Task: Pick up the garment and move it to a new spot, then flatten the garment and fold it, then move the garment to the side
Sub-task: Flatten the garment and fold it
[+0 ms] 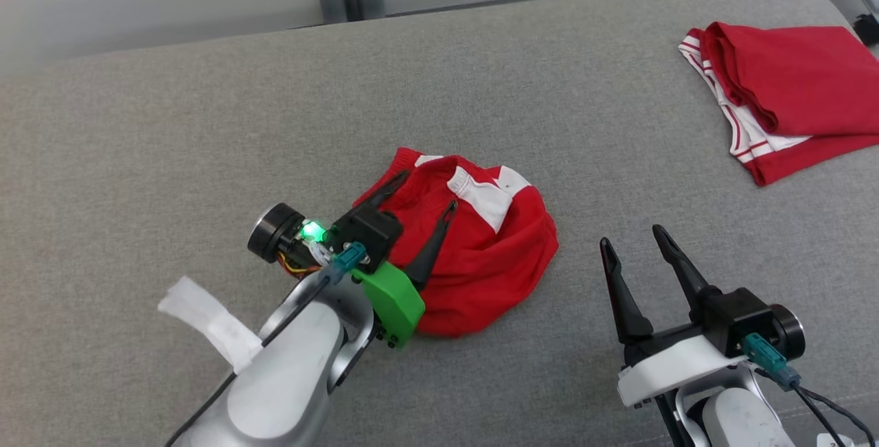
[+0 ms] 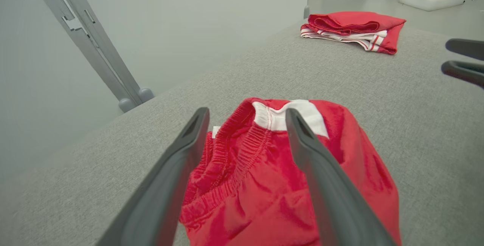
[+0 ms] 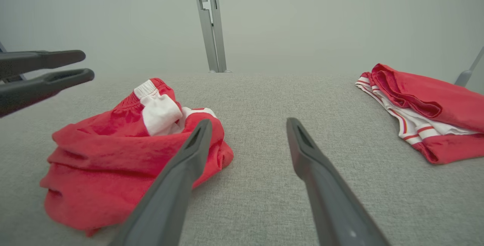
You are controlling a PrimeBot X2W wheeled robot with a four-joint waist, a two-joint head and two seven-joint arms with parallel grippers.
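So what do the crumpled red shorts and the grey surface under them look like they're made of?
Crumpled red shorts: probably a thin, soft sports fabric, mostly matte; it slumps in loose folds, with a gathered elastic waistband and white panels. Grey surface: seemingly woven upholstery cloth, matte, with a fine flecked weave; its rounded edge hints at padding underneath.

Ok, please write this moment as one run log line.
left gripper: open, above crumpled garment | right gripper: open, empty, beside it | folded garment: far right
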